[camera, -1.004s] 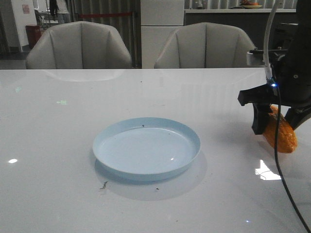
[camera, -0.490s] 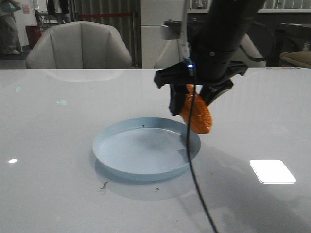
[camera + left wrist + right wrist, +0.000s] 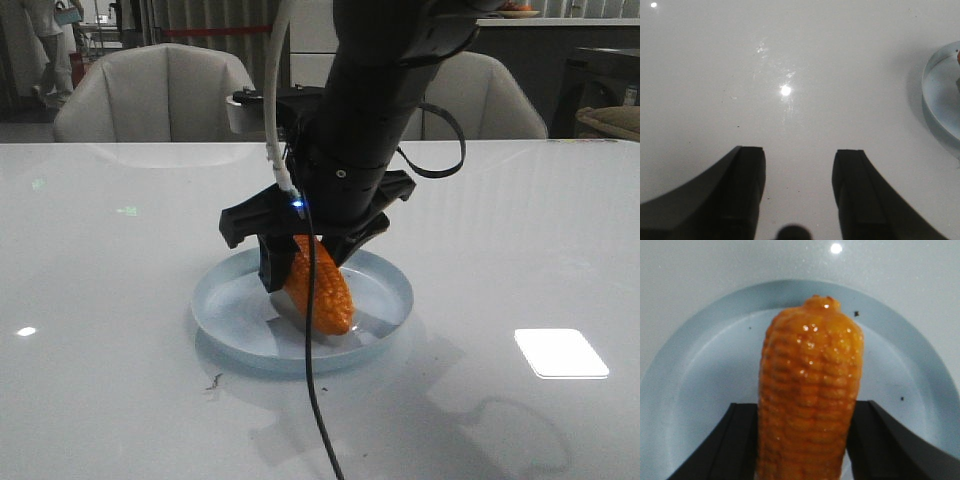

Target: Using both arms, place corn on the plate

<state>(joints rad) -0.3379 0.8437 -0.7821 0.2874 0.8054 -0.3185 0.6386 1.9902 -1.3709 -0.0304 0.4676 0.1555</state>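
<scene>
Corn, one glossy orange cob with rows of bumpy kernels [image 3: 319,288], hangs tilted above the round pale blue shallow plate with a raised rim [image 3: 224,322], its lower tapered end pointing down toward the plate's floor. From the front view that tip looks very close to the plate's inner surface, perhaps touching it, though the pictures do not settle contact. The cob's long axis runs steeply downward out of the right gripper [image 3: 305,262], leaning toward the front of the plate; in the right wrist view the corn [image 3: 809,395] sticks straight out between the two dark fingers [image 3: 737,440], with the plate [image 3: 700,375] spread behind it on all sides.

That black right gripper is clamped on the cob's upper half, both fingers pressed against its flanks, so the corn is directly below and within the gripper, over the plate's middle. The right arm is plainly the nearer one and the only one carrying anything.

The left gripper [image 3: 799,185] stands with its fingers apart, holding nothing, over bare glossy white table [image 3: 790,65]; only an edge of the plate [image 3: 935,100] shows at one side of its view, well apart from it.

My judgement: a short lowering, then release, would lay the cob flat inside the rim.
</scene>
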